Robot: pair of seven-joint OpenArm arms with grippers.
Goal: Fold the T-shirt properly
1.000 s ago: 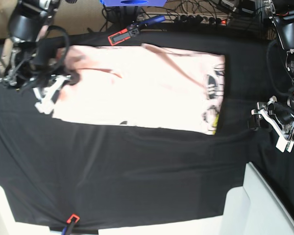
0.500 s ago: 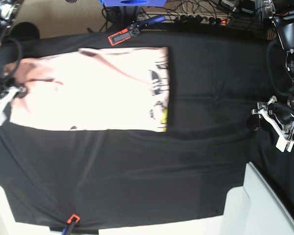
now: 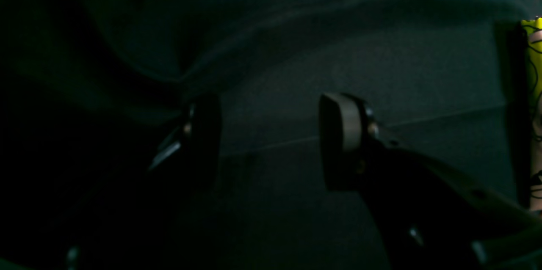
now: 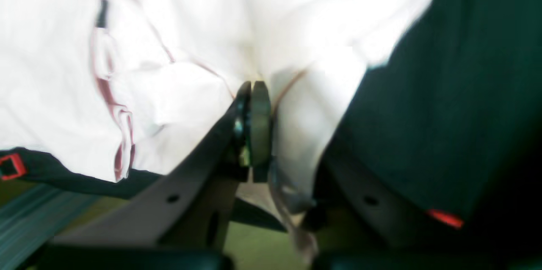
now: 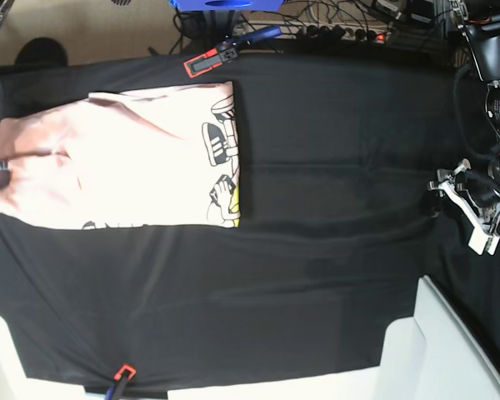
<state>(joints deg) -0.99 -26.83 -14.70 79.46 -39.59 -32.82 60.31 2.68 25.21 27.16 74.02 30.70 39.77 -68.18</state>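
The T-shirt (image 5: 125, 162) lies on the black cloth (image 5: 317, 250) toward the far left end of the table as the base view shows it, its pale pink back mostly up and a strip of cartoon print showing along its right edge. The red clamp (image 5: 204, 61) on the cloth's far edge sits just above the shirt's upper right corner.

The right gripper (image 4: 253, 92) is clenched on a bunched fold of the shirt at the shirt's far left edge, right at the border of the base view. The left gripper (image 3: 271, 134) hangs well away to the right of the shirt, its jaws apart and holding nothing, over bare cloth.

My worry is the table edge. The shirt is already close to the left end of the cloth, and only one corner is pinched. Any further pull that way could drag the fabric off the table, or bunch it and spoil the flat layers. The thin pinch could also slip free. The other arm is too far off to steady anything.
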